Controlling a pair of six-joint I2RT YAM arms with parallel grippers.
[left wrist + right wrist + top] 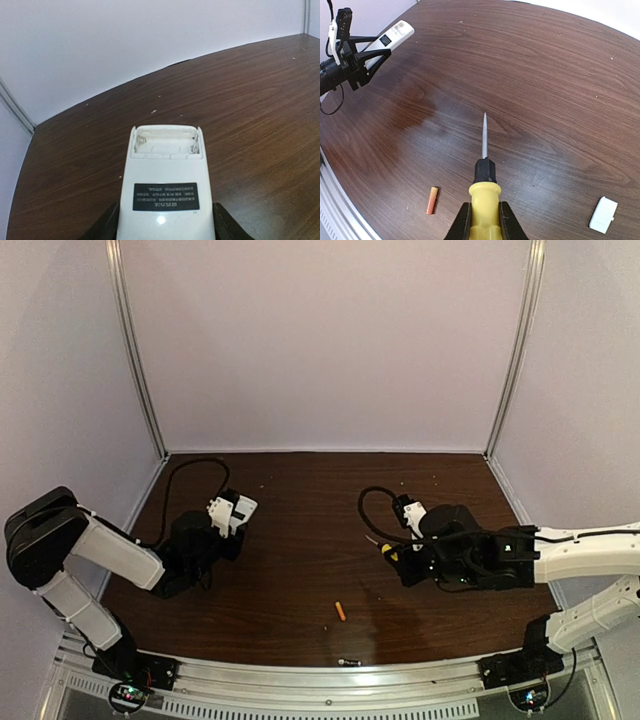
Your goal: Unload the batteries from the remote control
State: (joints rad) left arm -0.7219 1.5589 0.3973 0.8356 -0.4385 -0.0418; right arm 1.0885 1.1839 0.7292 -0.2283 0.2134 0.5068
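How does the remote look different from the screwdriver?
The remote is a flat white bar; the screwdriver has a yellow handle and a thin metal shaft. The remote sits in the left gripper, its battery bay uncovered; the screwdriver in the right gripper, tip forward. Both are being held.

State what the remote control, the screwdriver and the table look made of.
Remote control: likely white plastic, smooth and slightly glossy, with a glare spot under its dark label. Screwdriver: yellow handle probably plastic, black collar, dull grey shaft likely metal. Table: dark brown wood grain, faint sheen; solid wood or laminate, cannot tell.
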